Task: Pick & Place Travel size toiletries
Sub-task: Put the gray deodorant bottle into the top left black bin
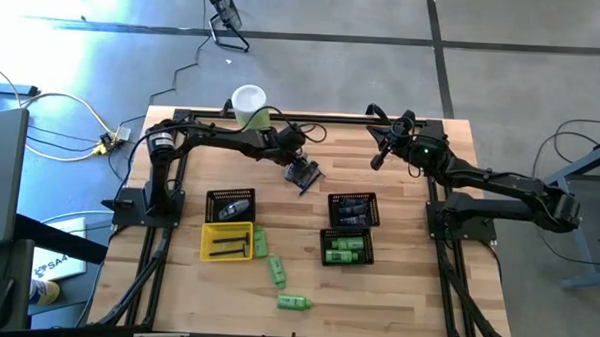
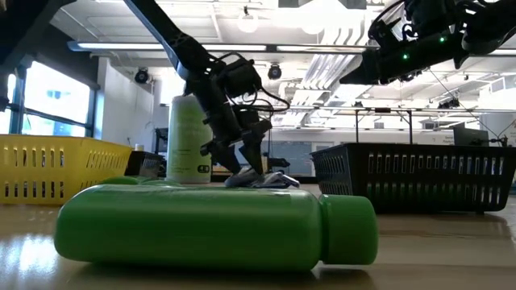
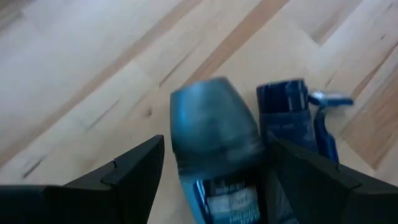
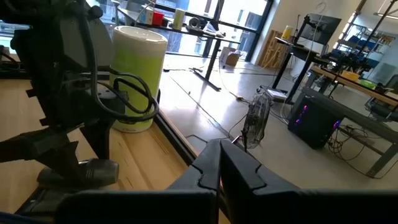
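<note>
The bench (image 1: 396, 292) is pale planked wood with dark grain seams, smooth and flat, so a rounded item could roll if nudged. Taking the tall pale-green canister (image 1: 248, 105) with its white lid as the landmark: the left pincer (image 1: 305, 175) hangs just in front of it and to its right, fingers spread and grasping nothing, straddling a dark grey rounded tube (image 3: 214, 146). Touching that tube's side lies a dark blue tube (image 3: 283, 115), with a blue razor-like piece (image 3: 326, 109) beyond it.

The step in hand looks like closing on the grey tube. To do it well, the fingers should settle low on either side of its body, square to its long axis. The blue neighbour sits so close that one finger could catch it, so that finger needs to slip into the seam between them.

Farther in front of the canister stand black mesh baskets (image 1: 351, 228), rigid and perforated, and a yellow slotted tray (image 1: 226, 241). Glossy green plastic bottles (image 1: 293, 302), cylindrical with narrower caps, lie loose nearest the front edge.

The right pincer (image 1: 377, 159) waits clenched, well to the canister's right.
</note>
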Tool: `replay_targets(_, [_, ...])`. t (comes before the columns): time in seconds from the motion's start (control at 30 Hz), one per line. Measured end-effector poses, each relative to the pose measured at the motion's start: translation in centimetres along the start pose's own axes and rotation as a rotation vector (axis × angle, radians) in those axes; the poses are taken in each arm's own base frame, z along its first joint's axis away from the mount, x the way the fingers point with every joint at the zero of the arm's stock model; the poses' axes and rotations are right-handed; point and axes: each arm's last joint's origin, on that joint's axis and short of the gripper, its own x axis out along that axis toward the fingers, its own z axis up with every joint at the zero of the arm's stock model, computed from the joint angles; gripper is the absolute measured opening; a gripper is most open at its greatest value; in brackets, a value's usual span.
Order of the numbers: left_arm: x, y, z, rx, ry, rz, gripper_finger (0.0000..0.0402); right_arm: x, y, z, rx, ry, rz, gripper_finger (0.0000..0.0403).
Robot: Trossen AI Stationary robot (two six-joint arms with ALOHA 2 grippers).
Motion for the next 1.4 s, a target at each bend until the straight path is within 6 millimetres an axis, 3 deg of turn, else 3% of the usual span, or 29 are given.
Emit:
replay_targets(0.97, [1.4,0.2,-0.9,0.005,0.060,0.005,0.0285,0.0,0.0,-0.1,-0.003,0.005,0.001,0.0003])
replay_targets(1.23, [1.4,0.3,-0.9,0.003,0.062,0.009,0.0227,0.0,0.0,-0.1,-0.003,0.006,0.001,0.0003])
replay_targets(1.4, [1.4,0.3,-0.9,0.000,0.061,0.009,0.0216,0.0,0.0,-0.1,-0.003,0.006,0.002,0.0003])
